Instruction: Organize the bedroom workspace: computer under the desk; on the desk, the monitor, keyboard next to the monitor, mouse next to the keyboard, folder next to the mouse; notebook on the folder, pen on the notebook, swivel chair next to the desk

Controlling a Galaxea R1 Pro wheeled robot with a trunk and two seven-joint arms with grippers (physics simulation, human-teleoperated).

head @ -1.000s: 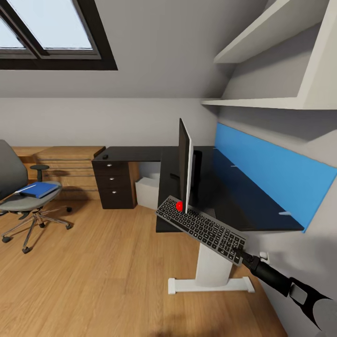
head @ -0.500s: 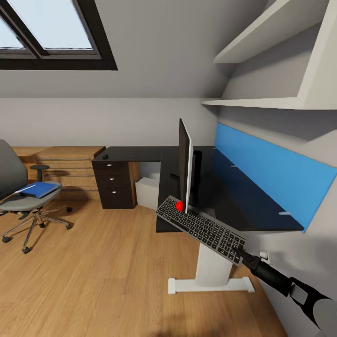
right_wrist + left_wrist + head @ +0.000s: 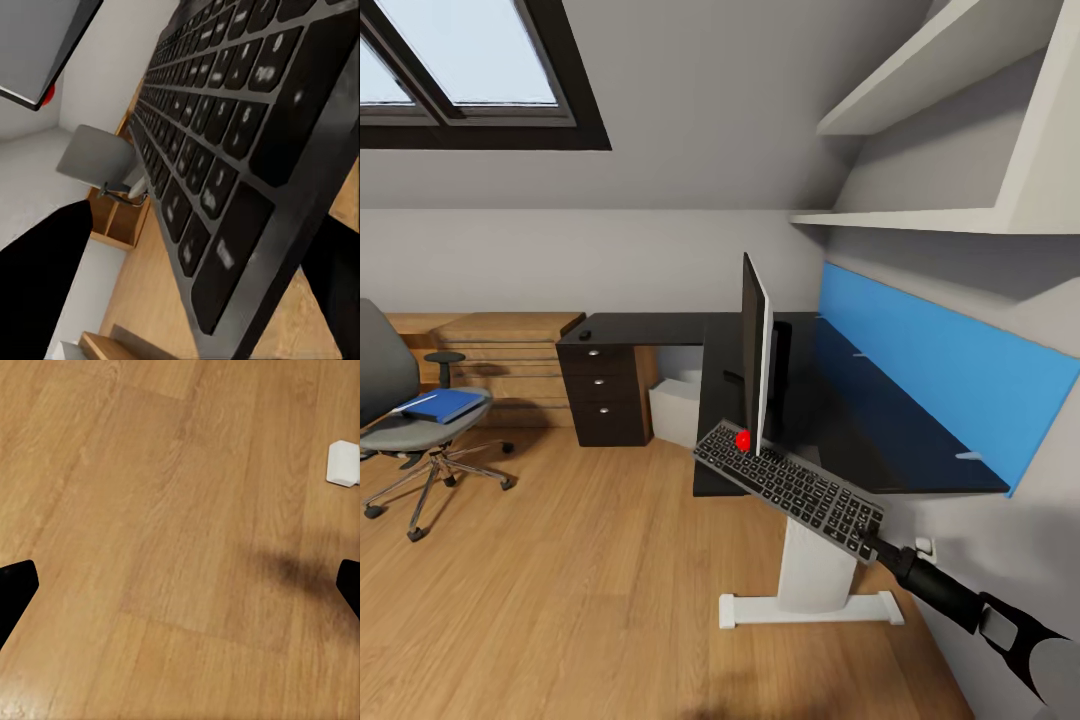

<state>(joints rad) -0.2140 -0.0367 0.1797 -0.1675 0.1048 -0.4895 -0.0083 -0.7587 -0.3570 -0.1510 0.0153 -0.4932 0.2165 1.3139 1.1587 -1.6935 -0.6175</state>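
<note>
— Right now, where does the keyboard [image 3: 792, 485] lie from the hand?
— Right gripper [image 3: 872, 541] pinches one short end of it. From there the long axis runs away from the hand, slanting up toward the monitor [image 3: 756, 355]. Far end sits over the front corner of the desk [image 3: 840, 410], just in front of the screen's lower edge by the red dot; the held end hangs past the desk's front edge. Whether the far end touches the top, cannot tell.
— And the other arm?
— Left gripper [image 3: 180, 592] hangs spread wide over bare floor, holding nothing. Right arm is the one in play.
— Look of the thing?
— Slim, grey frame, black keys with pale legends, long and narrow, tilted. Judgement: it needs swinging level, fully onto the top beside the monitor.
</note>
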